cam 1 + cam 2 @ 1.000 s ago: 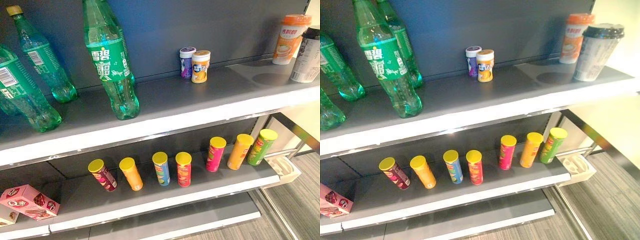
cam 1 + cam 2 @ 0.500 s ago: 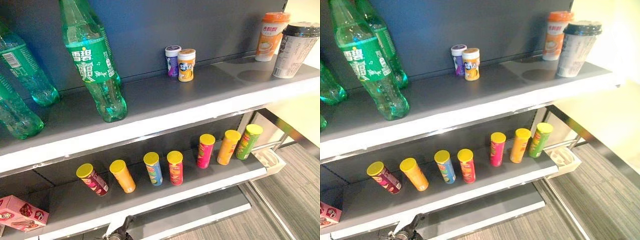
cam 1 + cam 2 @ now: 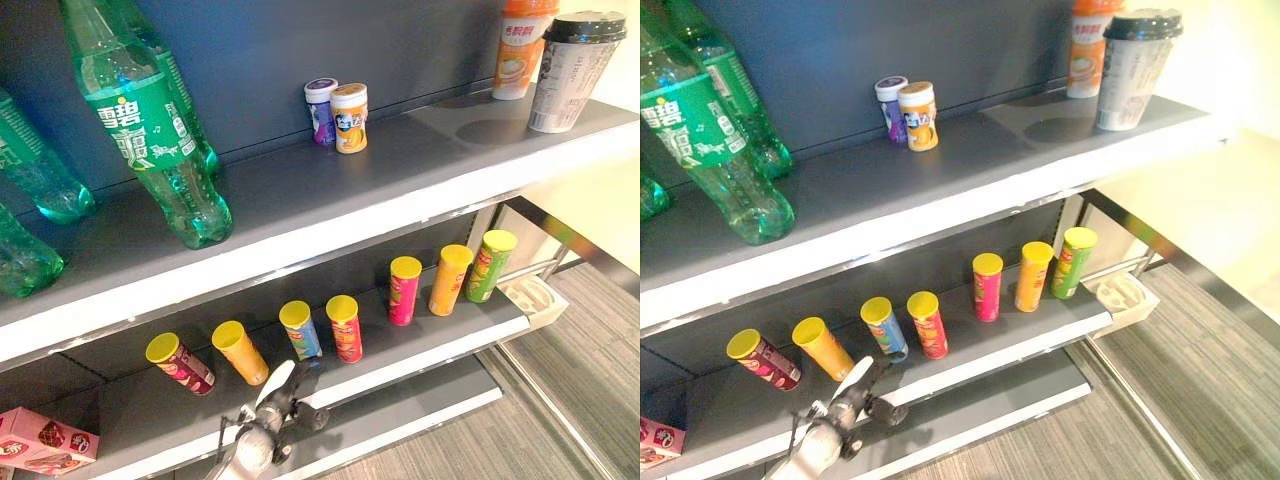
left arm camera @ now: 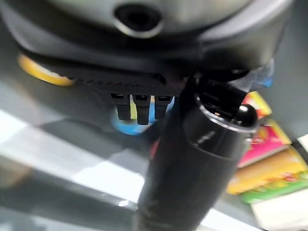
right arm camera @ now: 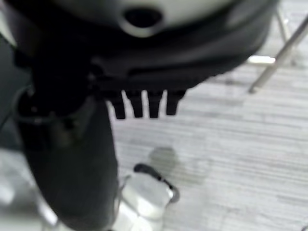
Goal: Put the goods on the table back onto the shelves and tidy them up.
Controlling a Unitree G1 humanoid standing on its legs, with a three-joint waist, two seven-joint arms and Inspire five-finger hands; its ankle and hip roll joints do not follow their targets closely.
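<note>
Landmark: the upper shelf [image 3: 330,190], a grey board against a dark blue back panel [image 3: 330,50].
Green bottles [image 3: 150,140]: several stand at the left end of the upper shelf, leaning as seen from the head; clear green plastic with green labels, and how full they are cannot be told.
Small jars: a purple-lidded jar [image 3: 320,108] and an orange jar [image 3: 349,118] stand touching side by side near the back of the upper shelf, about mid-length; both are closed.
Cups: an orange-lidded cup [image 3: 517,48] and a black-lidded cup [image 3: 570,70] stand at the right end of the upper shelf, lids on, contents hidden.
Lower shelf [image 3: 420,340]: directly below the upper shelf, it carries a row of yellow-capped crisp tubes [image 3: 344,328], all capped; four to the left, three closer together to the right.
Pink box [image 3: 45,440]: lies at the far left end of the lower shelf, closed.
White tray [image 3: 533,300]: just past the right end of the lower shelf; I cannot tell what it holds.
Left hand [image 3: 290,385]: raised in front of the lower shelf's edge, below the upper shelf; its fingers are straight and loose, holding nothing, near the blue tube.
Right hand [image 5: 144,103]: in its wrist view the fingers [image 5: 136,107] point out straight over grey striped floor [image 5: 231,159], empty.
Goods for shelving: all those seen stand on the two shelves.
</note>
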